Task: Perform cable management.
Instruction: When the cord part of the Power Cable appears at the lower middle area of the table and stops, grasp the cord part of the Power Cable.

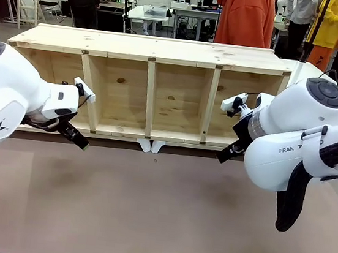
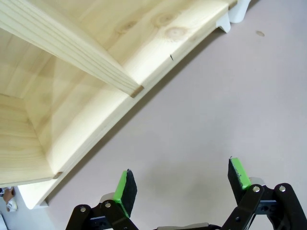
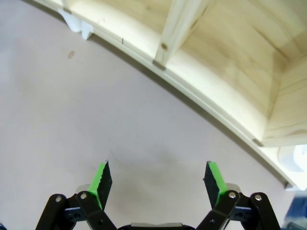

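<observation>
**Cable:** I cannot tell where it lies, so the step in hand is a search, not a reach.

**Tools:** the left gripper [image 2: 182, 181] and right gripper [image 3: 158, 178] both hang released, jaws spread wide with nothing between them. They sit over the bare table [image 1: 145, 216], just before the wooden shelf [image 1: 153, 53].

**Method:** I would look through the shelf's bays and its far side first. Then I would pinch the cord near its plug (a thin cord slips easily, I judge).

**Views:** the front view shows both arms flanking the shelf and all four bays. The wrist views show the finger gaps and the white feet [image 3: 76, 24] under the shelf's front edge.
</observation>
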`<act>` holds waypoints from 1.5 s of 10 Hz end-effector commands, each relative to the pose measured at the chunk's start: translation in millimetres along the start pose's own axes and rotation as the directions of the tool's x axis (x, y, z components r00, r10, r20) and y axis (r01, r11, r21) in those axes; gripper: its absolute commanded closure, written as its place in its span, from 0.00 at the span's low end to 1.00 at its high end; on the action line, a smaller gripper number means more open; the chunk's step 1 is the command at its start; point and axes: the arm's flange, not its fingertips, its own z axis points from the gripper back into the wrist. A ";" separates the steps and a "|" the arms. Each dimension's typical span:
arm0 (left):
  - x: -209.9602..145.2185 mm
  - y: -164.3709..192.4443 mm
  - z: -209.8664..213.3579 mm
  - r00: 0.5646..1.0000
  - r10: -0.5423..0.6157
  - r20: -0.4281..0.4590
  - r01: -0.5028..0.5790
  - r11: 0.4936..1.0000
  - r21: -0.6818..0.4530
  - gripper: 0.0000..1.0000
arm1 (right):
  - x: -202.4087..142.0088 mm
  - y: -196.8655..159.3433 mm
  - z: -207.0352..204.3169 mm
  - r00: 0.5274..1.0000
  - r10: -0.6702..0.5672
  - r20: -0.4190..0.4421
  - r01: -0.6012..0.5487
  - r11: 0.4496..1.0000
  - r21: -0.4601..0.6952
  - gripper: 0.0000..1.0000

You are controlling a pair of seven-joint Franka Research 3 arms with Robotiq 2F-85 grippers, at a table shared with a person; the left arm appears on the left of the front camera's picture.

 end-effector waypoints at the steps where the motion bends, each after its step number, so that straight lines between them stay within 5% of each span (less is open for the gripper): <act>1: -18.4 -11.6 31.5 1.000 0.006 0.030 -0.008 0.998 0.062 0.00 | -17.4 8.8 33.6 0.999 -0.020 0.033 0.022 0.999 -0.044 0.00; 5: -48.9 -32.0 89.2 0.994 0.027 0.105 -0.045 0.983 0.177 0.00 | -31.0 12.9 98.5 0.991 -0.053 0.122 0.069 0.988 -0.135 0.00; 11: -134.6 -43.7 152.2 0.937 0.187 0.294 -0.270 0.923 0.273 0.00 | -72.7 21.8 168.1 0.971 -0.106 0.214 0.163 0.949 -0.269 0.00; 15: -159.5 -27.6 149.9 0.922 0.279 0.269 -0.344 0.908 0.240 0.00 | -91.2 11.8 172.4 0.957 -0.221 0.186 0.266 0.927 -0.266 0.00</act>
